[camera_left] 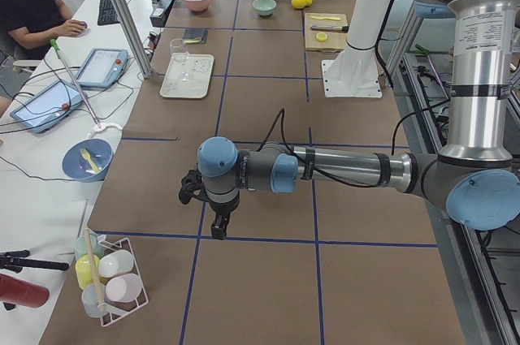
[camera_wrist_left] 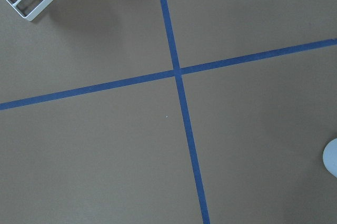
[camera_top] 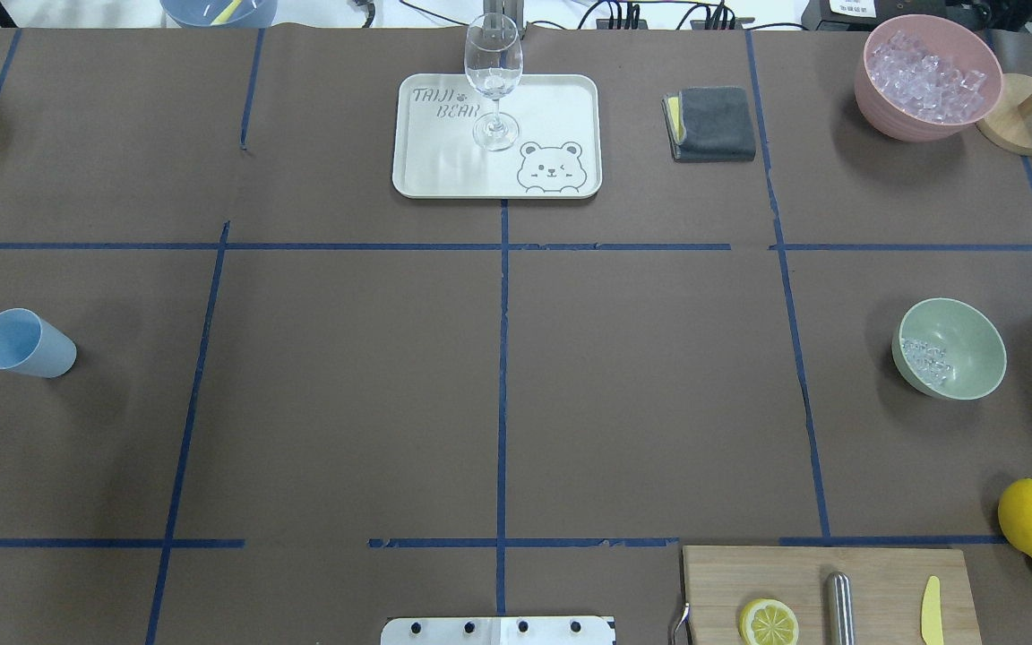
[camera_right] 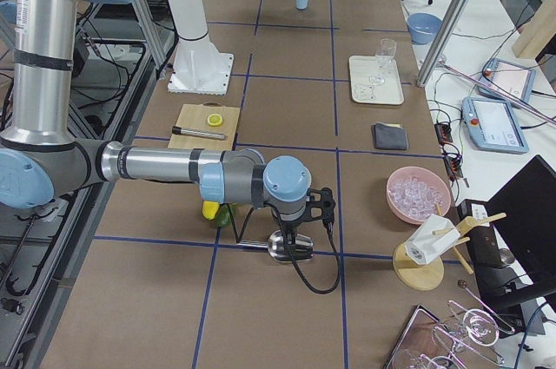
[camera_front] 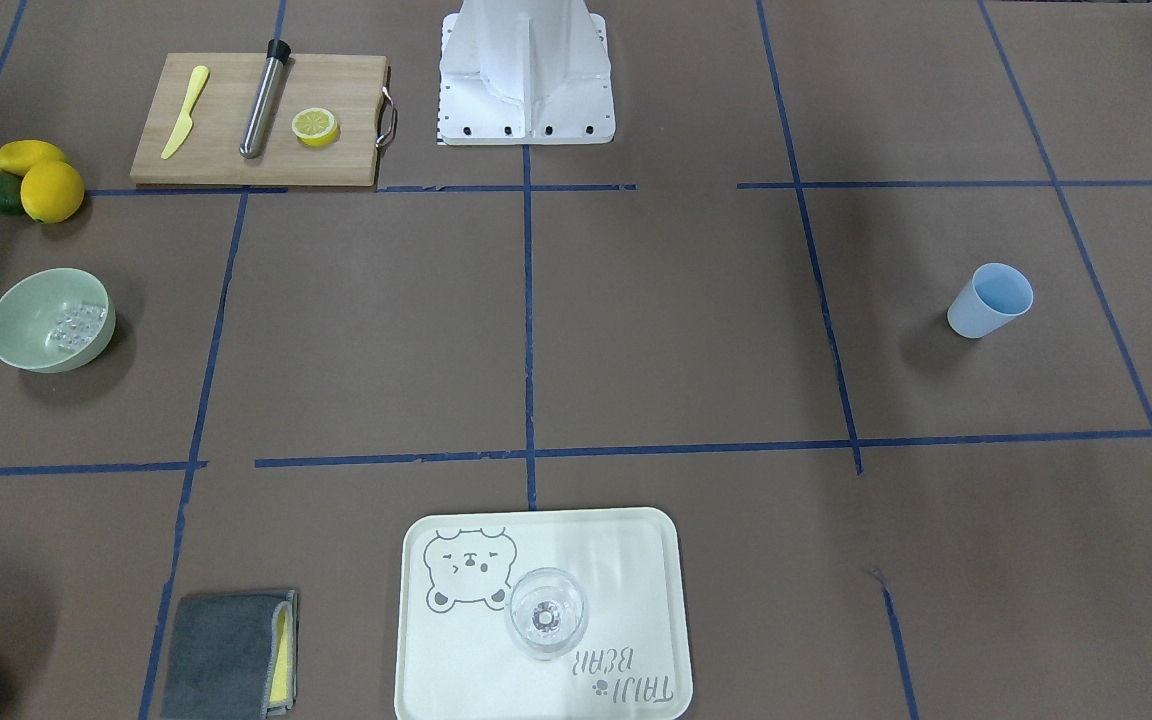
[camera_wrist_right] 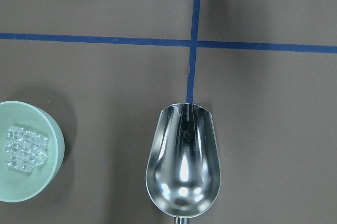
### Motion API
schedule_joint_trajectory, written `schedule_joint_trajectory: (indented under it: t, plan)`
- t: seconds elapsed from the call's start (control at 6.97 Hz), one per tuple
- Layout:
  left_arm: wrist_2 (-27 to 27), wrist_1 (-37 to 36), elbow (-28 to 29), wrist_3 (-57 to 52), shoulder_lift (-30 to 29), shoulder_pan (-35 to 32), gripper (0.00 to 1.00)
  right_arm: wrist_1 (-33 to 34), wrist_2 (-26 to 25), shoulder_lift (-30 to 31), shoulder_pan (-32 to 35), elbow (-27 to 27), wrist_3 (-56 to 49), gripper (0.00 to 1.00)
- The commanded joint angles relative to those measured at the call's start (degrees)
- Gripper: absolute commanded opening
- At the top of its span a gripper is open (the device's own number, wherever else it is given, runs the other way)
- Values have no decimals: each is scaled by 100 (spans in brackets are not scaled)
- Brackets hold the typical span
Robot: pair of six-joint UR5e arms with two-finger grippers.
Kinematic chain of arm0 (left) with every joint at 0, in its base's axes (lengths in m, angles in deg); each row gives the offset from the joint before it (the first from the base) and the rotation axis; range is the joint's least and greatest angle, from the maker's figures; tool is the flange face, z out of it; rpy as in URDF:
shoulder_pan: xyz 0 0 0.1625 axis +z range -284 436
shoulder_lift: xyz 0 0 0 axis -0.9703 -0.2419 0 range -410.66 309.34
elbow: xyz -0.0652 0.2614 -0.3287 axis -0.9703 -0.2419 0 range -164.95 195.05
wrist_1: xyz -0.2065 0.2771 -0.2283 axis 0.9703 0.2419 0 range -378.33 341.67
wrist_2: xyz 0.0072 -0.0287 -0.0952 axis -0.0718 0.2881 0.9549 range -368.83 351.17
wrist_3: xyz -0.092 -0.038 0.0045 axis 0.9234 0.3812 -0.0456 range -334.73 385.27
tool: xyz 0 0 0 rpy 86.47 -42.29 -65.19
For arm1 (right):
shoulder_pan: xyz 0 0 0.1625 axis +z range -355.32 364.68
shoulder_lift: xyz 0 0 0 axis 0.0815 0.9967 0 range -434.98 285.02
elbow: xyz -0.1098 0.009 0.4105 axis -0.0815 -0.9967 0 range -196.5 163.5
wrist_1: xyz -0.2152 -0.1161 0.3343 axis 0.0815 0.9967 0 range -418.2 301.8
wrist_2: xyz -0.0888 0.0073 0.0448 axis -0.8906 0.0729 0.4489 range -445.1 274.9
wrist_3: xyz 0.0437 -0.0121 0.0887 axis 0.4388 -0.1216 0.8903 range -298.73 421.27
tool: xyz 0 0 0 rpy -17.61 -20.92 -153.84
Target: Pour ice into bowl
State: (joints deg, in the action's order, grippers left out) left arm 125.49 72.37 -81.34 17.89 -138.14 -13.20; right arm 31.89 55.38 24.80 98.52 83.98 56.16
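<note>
- The ice (camera_wrist_right: 23, 147) is seen heaped inside the bowl (camera_wrist_right: 52, 145), which stands at the robot's right end of the bench (camera_top: 498, 376).
- The scoop (camera_wrist_right: 183, 166) is shown empty in the right wrist view. Its long axis runs up the picture along the tape line, mouth away from the camera.
- The bowl lies off to the scoop's side and apart from it, not ahead of its mouth.
- The right hand (camera_right: 294, 228) is the nearer one; it is not pinching the scoop's handle.
- The left hand (camera_left: 218, 230) hangs at the bench's other end, well apart; whether it is open or closed cannot be told.
- The pour is judged done; a further pour would call for a turn toward the bowl.
</note>
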Motion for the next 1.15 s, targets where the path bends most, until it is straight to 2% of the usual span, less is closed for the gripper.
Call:
schedule_joint_trajectory:
  t: [0.0, 0.29, 1.0]
  plan:
    - [-11, 0, -11, 0, -5, -10, 100, 27, 6, -63, 12, -20, 2, 100]
    - [-2, 0, 24, 26, -49, -1, 100, -43, -3, -265, 12, -264, 212, 100]
    - [-11, 0, 6, 52, -102, -10, 100, -44, -3, -275, 12, -257, 230, 100]
